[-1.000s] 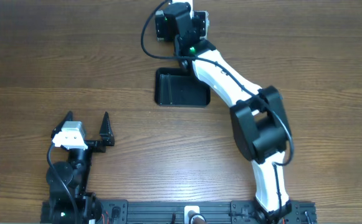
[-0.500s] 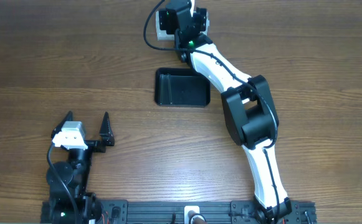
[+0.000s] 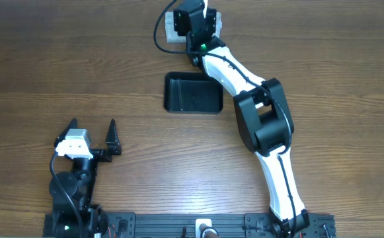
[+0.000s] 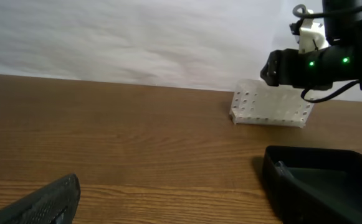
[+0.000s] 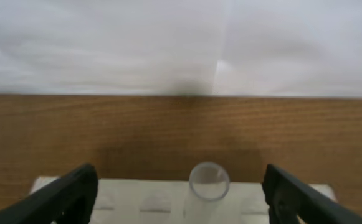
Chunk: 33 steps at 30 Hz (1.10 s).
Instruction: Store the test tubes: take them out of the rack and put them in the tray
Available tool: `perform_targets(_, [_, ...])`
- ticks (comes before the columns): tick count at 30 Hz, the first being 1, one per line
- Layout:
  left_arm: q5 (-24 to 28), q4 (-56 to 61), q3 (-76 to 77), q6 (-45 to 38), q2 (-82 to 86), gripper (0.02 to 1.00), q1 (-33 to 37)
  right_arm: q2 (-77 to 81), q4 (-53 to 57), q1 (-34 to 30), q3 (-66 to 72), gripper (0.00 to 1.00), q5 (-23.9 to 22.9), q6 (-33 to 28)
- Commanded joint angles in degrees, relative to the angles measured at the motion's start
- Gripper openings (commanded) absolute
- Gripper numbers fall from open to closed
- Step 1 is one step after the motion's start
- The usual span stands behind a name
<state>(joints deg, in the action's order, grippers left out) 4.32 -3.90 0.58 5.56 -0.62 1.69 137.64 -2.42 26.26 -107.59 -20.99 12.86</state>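
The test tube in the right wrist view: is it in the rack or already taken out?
In the rack. The test tube stands in one of its holes; the right gripper is open around it, not touching.

Clear tube [image 5: 209, 182] upright in rack [image 4: 271, 109]; black tray [image 3: 192, 94] nearby.

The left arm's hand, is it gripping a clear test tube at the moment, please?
No, the left hand stands open and empty above the brown wooden table.

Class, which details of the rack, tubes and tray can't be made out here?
Rack: right arm overlaps it in top and left wrist views, hiding the tube count.
Test tube: lower part cut off by the right wrist view's edge.
Tray: cut off at the left wrist view's edge.
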Motion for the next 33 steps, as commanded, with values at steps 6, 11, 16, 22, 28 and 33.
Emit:
perform_targets(6, [0.6,-0.2,-0.2,-0.7,0.3,1.0,0.3,0.7,-0.9,-0.5,-1.2,0.603,-0.2,-0.5])
perform_targets(11, [0.6,-0.2,-0.2,-0.7,0.3,1.0,0.3,0.7,-0.8,-0.5,-1.2,0.535,-1.4,-0.9])
perform_targets(16, [0.6,-0.2,-0.2,-0.7,0.3,1.0,0.3,0.7,-0.7,-0.7,-1.2,0.514,-1.6,-1.2])
perform_targets(22, [0.6,-0.2,-0.2,-0.7,0.3,0.996,0.3,0.7,-0.6,-0.8,-1.2,0.472,-1.6,-1.2])
perform_targets(28, [0.6,-0.2,-0.2,-0.7,0.3,1.0,0.3,0.7,-0.6,-1.2,-1.2,0.393,-1.6,-1.2])
perform_targets(33, [0.6,-0.2,-0.2,-0.7,0.3,1.0,0.3,0.7,-0.5,-1.2,-1.2,0.332,-1.6,-1.2])
